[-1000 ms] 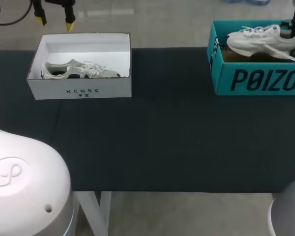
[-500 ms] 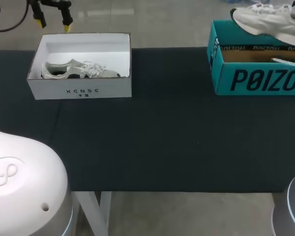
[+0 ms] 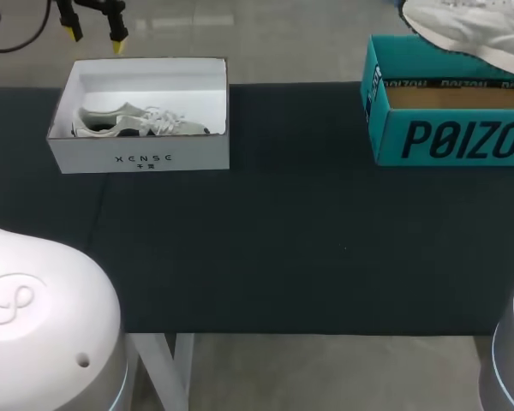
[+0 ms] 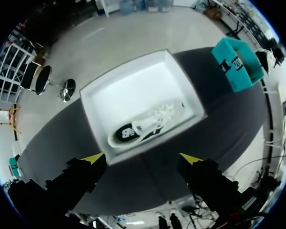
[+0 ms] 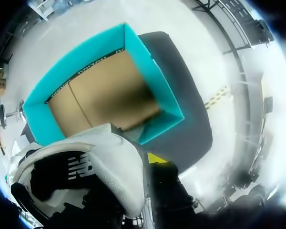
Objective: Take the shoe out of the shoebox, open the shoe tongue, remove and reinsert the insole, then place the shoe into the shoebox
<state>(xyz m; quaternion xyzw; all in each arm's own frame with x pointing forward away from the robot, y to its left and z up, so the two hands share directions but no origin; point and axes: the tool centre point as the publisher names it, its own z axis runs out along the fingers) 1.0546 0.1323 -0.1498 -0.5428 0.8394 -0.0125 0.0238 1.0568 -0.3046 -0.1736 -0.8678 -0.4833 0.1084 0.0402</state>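
Black table (image 3: 308, 240): teal shoebox (image 3: 450, 141) at far right corner, white sneaker (image 3: 467, 26) pinched in right gripper (image 5: 138, 164) above it; left gripper (image 4: 142, 158) spread over white shoebox (image 3: 141, 150) with second sneaker (image 3: 137, 122)

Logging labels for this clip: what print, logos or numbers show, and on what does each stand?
teal shoebox front: large dark brand lettering, clear, left unquoted; small repeated print along its inner rim, unreadable.
white shoebox front: small brand wordmark, tiny characters beneath unreadable.
lifted shoe insole: dark logo, blurred.
boxed shoe insole: logo, too small.
Numbers: none seen.
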